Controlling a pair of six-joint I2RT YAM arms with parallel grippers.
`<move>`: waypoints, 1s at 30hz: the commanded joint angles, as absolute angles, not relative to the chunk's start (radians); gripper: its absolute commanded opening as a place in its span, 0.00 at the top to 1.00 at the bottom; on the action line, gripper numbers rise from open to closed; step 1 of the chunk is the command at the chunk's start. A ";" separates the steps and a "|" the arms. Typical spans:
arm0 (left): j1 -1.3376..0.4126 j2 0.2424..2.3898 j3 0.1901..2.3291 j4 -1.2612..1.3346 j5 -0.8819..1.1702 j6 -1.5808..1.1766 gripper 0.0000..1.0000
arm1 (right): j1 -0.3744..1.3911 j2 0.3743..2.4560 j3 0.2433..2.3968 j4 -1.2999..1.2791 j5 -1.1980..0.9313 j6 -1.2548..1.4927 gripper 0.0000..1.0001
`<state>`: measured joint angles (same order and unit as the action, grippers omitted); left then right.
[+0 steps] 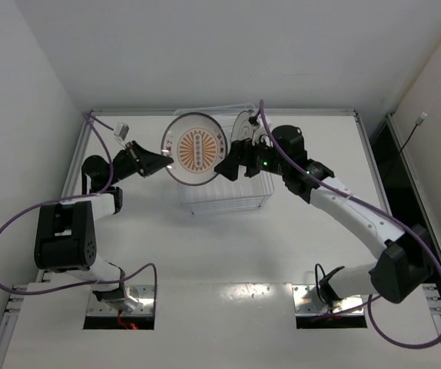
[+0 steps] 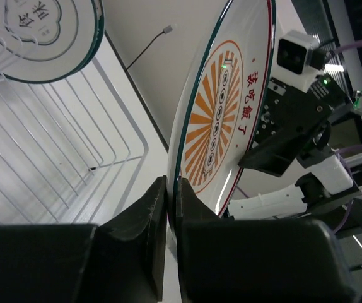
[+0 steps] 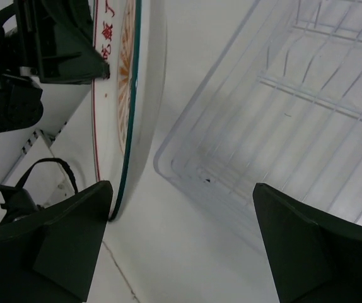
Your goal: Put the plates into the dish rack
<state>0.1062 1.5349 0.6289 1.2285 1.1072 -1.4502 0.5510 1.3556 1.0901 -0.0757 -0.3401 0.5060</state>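
while the white table is carrying everything, one clear wire dish rack is sitting near its far edge, between the two arms. two plates are showing. the orange-centred plate is hanging in the air at the rack's far-left corner, tilted up on edge with its patterned face turned toward the top camera. the teal-rimmed plate is standing upright in the far right part of the rack, just beside the first.

the left gripper is pinching the orange-centred plate at its left rim; in the left wrist view its two fingers are pressing together on the thin edge of the plate. the right gripper is sitting at the opposite, right rim with its jaws spread wide. in the right wrist view the plate's edge is lying just inside one finger, well apart from the other, and whether it is touching that finger is not clear. the rack's corner is lying just beside the plate there.
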 commanded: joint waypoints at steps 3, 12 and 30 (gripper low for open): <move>0.040 1.488 0.649 1.316 1.131 -1.376 1.00 | 0.523 1.443 1.155 0.090 -0.393 0.547 0.21; -0.009 1.468 0.690 1.068 1.131 -1.215 0.81 | 0.514 1.451 1.196 0.100 -0.362 0.583 1.00; -0.009 1.178 0.940 -0.254 -0.046 -0.534 0.06 | 0.525 1.842 1.827 -0.506 0.555 0.296 1.00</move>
